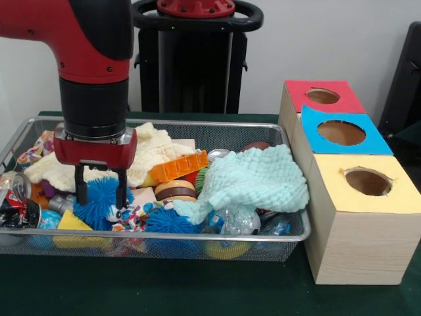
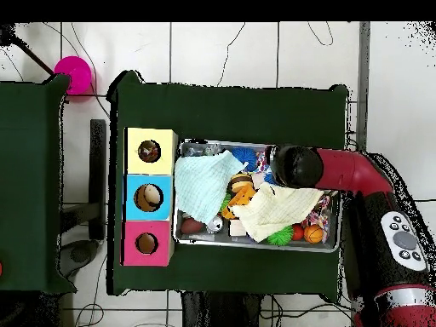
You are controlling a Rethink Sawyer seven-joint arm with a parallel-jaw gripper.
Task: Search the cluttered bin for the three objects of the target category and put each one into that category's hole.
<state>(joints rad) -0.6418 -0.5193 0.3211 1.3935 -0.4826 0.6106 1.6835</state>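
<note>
Fingers point(image 1: 82, 187) spread apart, straddling a blue spiky ball point(image 1: 99, 197) in the wire bin point(image 1: 289, 240).
Gripper point(image 1: 100, 192) grips nothing yet — ball sits between the fingertips. To their right in the front view lie an orange block point(image 1: 177, 166) and a mint cloth point(image 1: 253, 181); further right, three boxes — red hole point(image 1: 322, 96), blue hole point(image 1: 341, 132), yellow hole point(image 1: 368, 182).

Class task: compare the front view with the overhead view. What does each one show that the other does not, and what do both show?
Only the front view shows the gripper, its fingers apart around a blue spiky ball, and a crushed can at the bin's end. Only the overhead view shows a small basketball, a pink round object on the floor, and something inside the blue box's hole; there the arm hides the gripper. Both show the wire bin, the mint cloth, the cream cloth and the yellow, blue and red boxes.
</note>
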